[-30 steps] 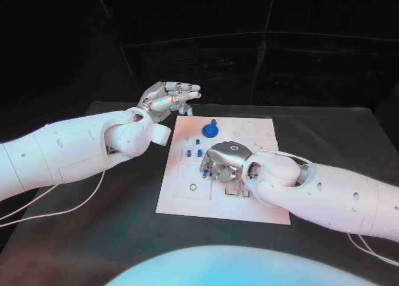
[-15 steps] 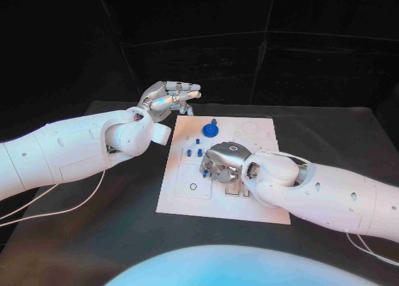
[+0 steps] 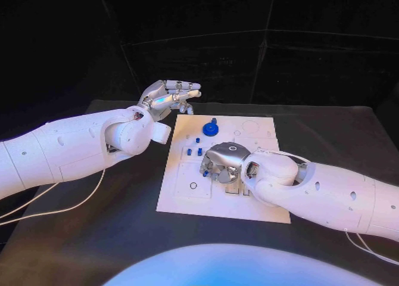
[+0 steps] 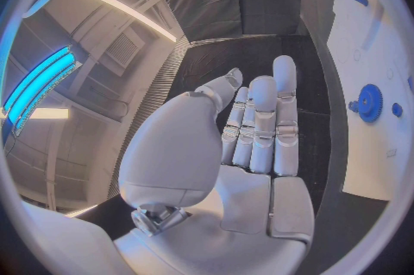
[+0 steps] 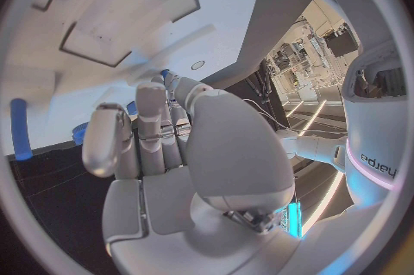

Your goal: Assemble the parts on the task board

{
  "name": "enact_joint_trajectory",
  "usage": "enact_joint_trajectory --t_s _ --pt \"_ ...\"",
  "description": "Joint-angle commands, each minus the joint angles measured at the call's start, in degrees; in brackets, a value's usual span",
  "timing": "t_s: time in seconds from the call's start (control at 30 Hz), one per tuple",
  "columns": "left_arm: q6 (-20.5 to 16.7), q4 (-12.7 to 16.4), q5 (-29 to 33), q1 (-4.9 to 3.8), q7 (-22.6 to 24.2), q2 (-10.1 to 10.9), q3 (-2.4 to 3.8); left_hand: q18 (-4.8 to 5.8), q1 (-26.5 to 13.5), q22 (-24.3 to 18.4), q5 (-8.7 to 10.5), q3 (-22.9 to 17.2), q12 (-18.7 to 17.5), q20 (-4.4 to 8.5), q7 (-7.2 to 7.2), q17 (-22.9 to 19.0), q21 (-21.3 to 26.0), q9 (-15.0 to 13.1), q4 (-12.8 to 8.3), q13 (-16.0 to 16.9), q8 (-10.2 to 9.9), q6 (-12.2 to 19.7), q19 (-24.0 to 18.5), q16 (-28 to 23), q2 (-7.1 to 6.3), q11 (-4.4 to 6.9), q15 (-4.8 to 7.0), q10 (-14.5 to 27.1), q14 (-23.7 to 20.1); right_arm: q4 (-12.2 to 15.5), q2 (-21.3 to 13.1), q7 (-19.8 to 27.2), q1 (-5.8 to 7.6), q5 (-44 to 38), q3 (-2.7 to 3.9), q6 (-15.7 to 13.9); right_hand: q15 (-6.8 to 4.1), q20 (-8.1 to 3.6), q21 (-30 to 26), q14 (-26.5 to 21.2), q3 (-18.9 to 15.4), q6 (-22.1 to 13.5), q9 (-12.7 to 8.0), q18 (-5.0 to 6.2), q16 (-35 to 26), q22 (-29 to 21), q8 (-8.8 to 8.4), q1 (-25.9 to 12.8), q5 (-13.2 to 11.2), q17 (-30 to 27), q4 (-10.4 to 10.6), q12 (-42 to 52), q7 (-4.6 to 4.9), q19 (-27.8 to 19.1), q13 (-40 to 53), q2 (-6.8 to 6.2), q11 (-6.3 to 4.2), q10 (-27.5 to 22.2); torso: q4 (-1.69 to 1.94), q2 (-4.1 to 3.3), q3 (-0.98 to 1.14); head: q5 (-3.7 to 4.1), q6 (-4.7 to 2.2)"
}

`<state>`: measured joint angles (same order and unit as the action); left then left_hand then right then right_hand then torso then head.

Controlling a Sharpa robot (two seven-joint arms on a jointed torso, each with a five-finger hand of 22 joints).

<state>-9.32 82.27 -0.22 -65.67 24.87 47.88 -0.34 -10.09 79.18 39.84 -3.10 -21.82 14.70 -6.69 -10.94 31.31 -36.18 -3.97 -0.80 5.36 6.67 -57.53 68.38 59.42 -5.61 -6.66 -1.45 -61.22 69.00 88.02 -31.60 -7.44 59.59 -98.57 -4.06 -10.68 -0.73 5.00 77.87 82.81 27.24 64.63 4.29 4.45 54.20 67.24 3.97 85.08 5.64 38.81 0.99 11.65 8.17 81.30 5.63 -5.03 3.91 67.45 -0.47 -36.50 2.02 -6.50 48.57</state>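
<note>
Barely shifted since earlier: right hand point(image 3: 224, 162) low over flat white rectangular task board point(image 3: 187, 196), fingers curled, grasp unclear; left hand point(image 3: 170, 95) raised, released. Next, probably seating a small blue part.

board centre: blocked, right hand point(image 3: 224, 164) sits low over task board point(image 3: 187, 193), fingers curled down
far end: blue gear point(image 3: 211, 127) + small blue pegs point(image 3: 193, 152) stand up
far-left corner: left hand point(image 3: 168, 95) raised, empty (fingers apart)
near-left strip: bare, approach open
</note>
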Motion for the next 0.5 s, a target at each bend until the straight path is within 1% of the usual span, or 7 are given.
enact_joint_trajectory --t_s 0.03,0.23,0.33,0.37,0.4,0.5 --pt "0.86 0.0 0.22 -0.09 0.12 -0.06 0.05 -0.36 0.0 -0.08 -0.13 0.4 0.24 -0.33 0.01 -0.13 0.36 0.07 -0.04 0.09 0.26 0.45 -0.2 -0.2 0.32 0.08 -0.02 0.42 -0.27 -0.09 0.15 -0.44 -0.03 -0.45 -0.07 1.51 -0.34 -0.03 0.19 0.09 0.44 0.25 0.03 0.1 0.18 -0.09 0.35 -0.53 0.03 0.03 0.02 -0.34 0.23 0.04 0.08 -0.08 0.11 0.3 -0.07 0.01 0.0 -0.02 0.04" --pt "0.93 0.0 0.22 -0.09 0.08 -0.09 0.05 -0.36 -0.01 -0.09 -0.13 0.42 0.27 -0.34 0.0 -0.18 0.37 0.06 -0.04 0.09 0.28 0.47 -0.19 -0.21 0.32 0.07 -0.03 0.46 -0.29 -0.35 0.48 -0.92 -0.04 -0.73 -0.07 1.53 -0.31 -0.01 0.13 0.09 0.46 0.18 0.01 0.11 0.17 -0.2 0.29 -0.81 -0.11 0.03 -0.06 -0.41 0.26 -0.03 0.07 -0.18 0.14 0.23 0.01 0.0 -0.01 0.06 0.05" --pt "0.94 0.01 0.22 -0.09 0.07 -0.09 0.05 -0.36 -0.01 -0.09 -0.13 0.42 0.27 -0.34 0.0 -0.18 0.37 0.06 -0.04 0.09 0.28 0.47 -0.19 -0.21 0.32 0.07 -0.03 0.46 -0.29 -0.53 0.65 -1.19 -0.04 -0.77 -0.07 1.53 -0.12 0.1 -0.02 0.08 0.53 -0.65 -0.2 0.15 0.15 -0.42 -0.17 -1.59 -0.3 0.0 -0.22 -0.84 0.54 -0.18 -0.07 -0.49 0.38 -0.39 0.01 0.0 -0.02 0.07 0.06" --pt "0.94 0.02 0.22 -0.09 0.08 -0.09 0.05 -0.36 -0.01 -0.09 -0.13 0.42 0.27 -0.34 0.0 -0.18 0.37 0.06 -0.04 0.09 0.28 0.47 -0.19 -0.21 0.32 0.07 -0.03 0.46 -0.29 -0.63 0.7 -1.28 -0.04 -0.62 -0.07 1.54 0.02 0.19 -0.2 0.05 0.56 -1.3 -0.33 0.19 0.1 -0.72 -0.37 -1.97 -0.32 -0.07 -0.22 -1.12 0.74 -0.34 -0.18 -0.66 0.57 -0.9 0.01 0.01 -0.04 0.07 0.05" --pt "0.95 0.03 0.22 -0.09 0.08 -0.09 0.05 -0.36 -0.01 -0.09 -0.13 0.42 0.27 -0.34 0.0 -0.18 0.37 0.06 -0.04 0.09 0.28 0.47 -0.19 -0.21 0.32 0.07 -0.03 0.46 -0.29 -0.74 0.73 -1.34 -0.04 -0.36 -0.07 1.52 0.38 0.35 -0.95 -0.1 0.49 -2.7 -0.58 0.43 -0.2 -2.04 -0.59 -2.76 -0.32 -0.44 -0.01 -1.75 1.2 -0.96 -0.43 -1.02 0.91 -2.06 0.02 -0.01 -0.04 0.06 0.04" --pt "0.95 0.04 0.22 -0.1 0.07 -0.11 0.05 -0.36 -0.01 -0.1 -0.13 0.43 0.28 -0.34 0.0 -0.18 0.37 0.06 -0.05 0.09 0.28 0.48 -0.19 -0.21 0.32 0.07 -0.03 0.47 -0.29 -1.0 0.78 -1.32 -0.04 0.22 -0.07 1.46 1.07 0.93 -2.54 -0.83 0.26 -5.7 -0.72 0.9 -1.33 -4.67 -0.56 -4.3 0.13 -1.8 0.25 -2.83 2.13 -2.3 -0.98 -2.0 1.98 -4.54 0.01 -0.03 -0.02 0.02 0.08"
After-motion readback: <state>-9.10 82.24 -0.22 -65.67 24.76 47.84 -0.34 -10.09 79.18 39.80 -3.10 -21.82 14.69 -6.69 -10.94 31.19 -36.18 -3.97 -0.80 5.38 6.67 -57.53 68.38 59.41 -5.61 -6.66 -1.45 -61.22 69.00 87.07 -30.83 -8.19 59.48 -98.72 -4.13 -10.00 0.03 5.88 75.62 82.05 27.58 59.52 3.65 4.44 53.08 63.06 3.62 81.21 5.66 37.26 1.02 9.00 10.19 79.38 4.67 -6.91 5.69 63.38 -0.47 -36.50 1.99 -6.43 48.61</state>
